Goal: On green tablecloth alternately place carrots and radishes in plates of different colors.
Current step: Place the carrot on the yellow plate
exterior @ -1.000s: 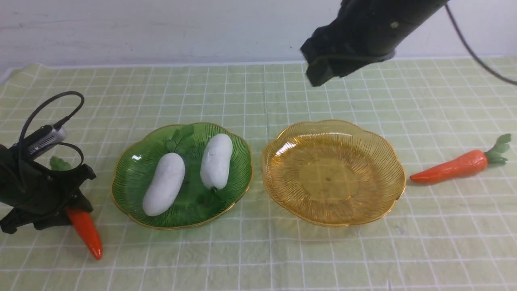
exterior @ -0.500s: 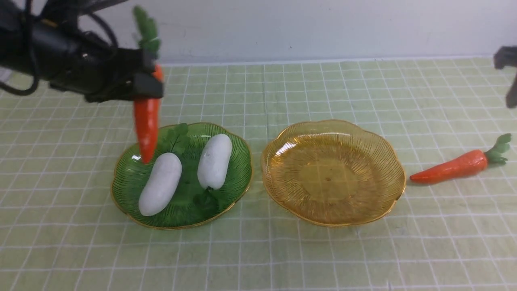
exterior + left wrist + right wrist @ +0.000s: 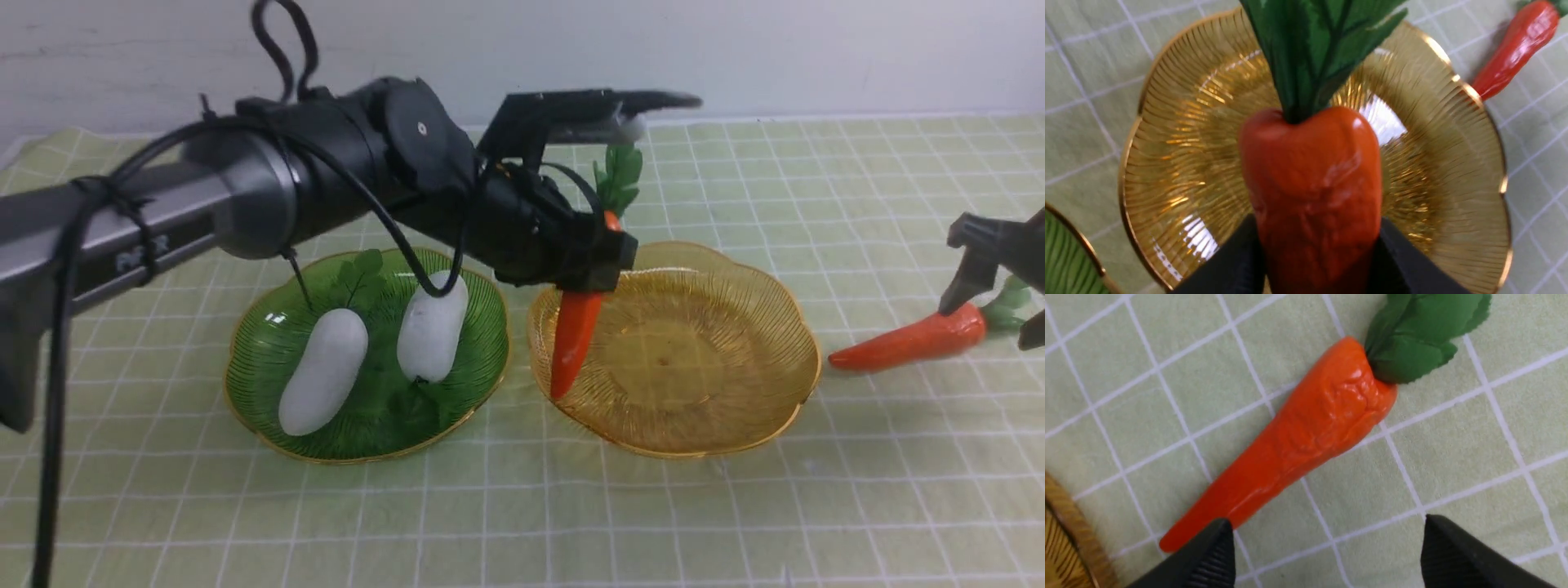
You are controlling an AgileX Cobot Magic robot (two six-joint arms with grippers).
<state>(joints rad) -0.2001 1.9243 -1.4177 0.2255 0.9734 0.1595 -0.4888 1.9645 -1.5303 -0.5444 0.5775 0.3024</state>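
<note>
Pale yellow-green tablecloth with thin white grid lines (image 3: 522, 506) lies under everything.

Left: we log a translucent green ribbed plate with gold rim (image 3: 269, 343). It holds two white oblong matte radishes, the left radish (image 3: 324, 371) and the right radish (image 3: 433, 327), side by side and not touching.

Centre: the left gripper (image 3: 592, 269) has its fingers clamped on a glossy orange tapered carrot with green leafy top (image 3: 574, 335). The carrot hangs tip-down over the left side of the translucent amber ribbed plate (image 3: 718, 351). The tip is possibly touching the plate, but we cannot tell.

Right: a second orange carrot (image 3: 906, 343) lies on the cloth just beside the amber plate, tip toward it. The right gripper (image 3: 1327, 524) hovers over it, fingers spread wide, holding nothing.
</note>
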